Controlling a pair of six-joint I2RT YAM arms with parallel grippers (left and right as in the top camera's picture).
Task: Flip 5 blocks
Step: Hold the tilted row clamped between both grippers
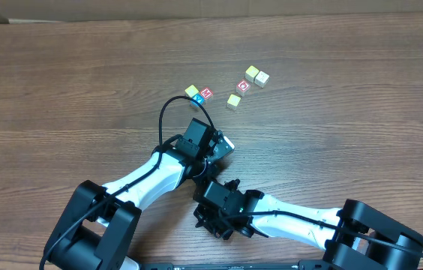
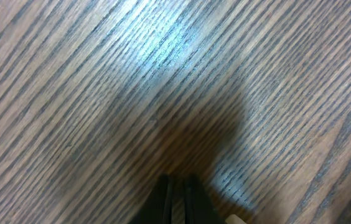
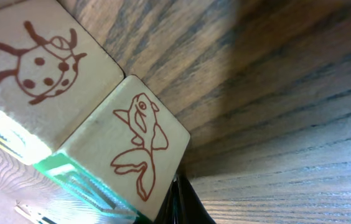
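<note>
My right gripper (image 3: pixel 185 202) is pinched shut and empty, its tip just beside the lower corner of a pale wooden cube with a red fish drawing (image 3: pixel 141 149). Beyond that, flush against it, sits a pale wooden cube with a red ladybug drawing (image 3: pixel 38 68). My left gripper (image 2: pixel 177 200) is likewise closed on nothing, over the brown wooden table (image 2: pixel 163 74). Farther ahead lie scattered small coloured alphabet cubes (image 1: pixel 233 100). I judge no flip is under way; next I must open the right jaws, straddle the fish cube and roll it over.
</note>
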